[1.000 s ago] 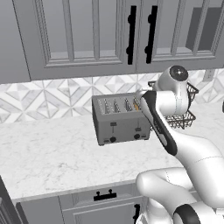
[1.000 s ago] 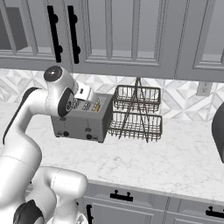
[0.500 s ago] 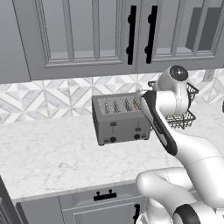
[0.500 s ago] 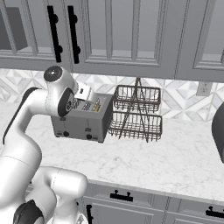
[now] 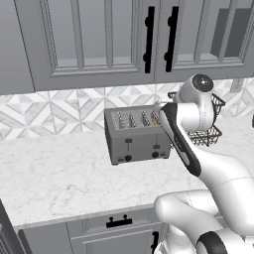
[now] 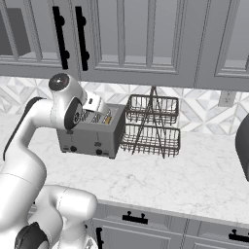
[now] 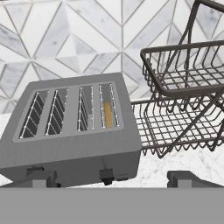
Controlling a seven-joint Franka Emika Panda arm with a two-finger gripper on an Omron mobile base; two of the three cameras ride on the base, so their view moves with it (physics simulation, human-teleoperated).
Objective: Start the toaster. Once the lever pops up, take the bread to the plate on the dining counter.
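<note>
The grey toaster (image 5: 136,141) (image 6: 90,136) (image 7: 70,148) stands on the marble counter against the tiled wall. A thin tan edge of the bread (image 7: 108,114) (image 6: 109,118) shows in its rightmost slot. Two dark levers (image 7: 105,175) sit on its front face. My gripper (image 7: 114,181) (image 6: 103,113) hovers just above the toaster's right front, looking down on the slots. It is open, its fingertips (image 7: 41,178) wide apart, with nothing between them. The plate and the dining counter are out of view.
A dark two-tier wire basket rack (image 5: 208,124) (image 6: 151,126) (image 7: 183,96) stands right beside the toaster. A dark rounded appliance (image 6: 243,146) sits at the far right. Upper cabinets (image 5: 109,39) hang overhead. Open marble counter (image 5: 54,173) lies left of and before the toaster.
</note>
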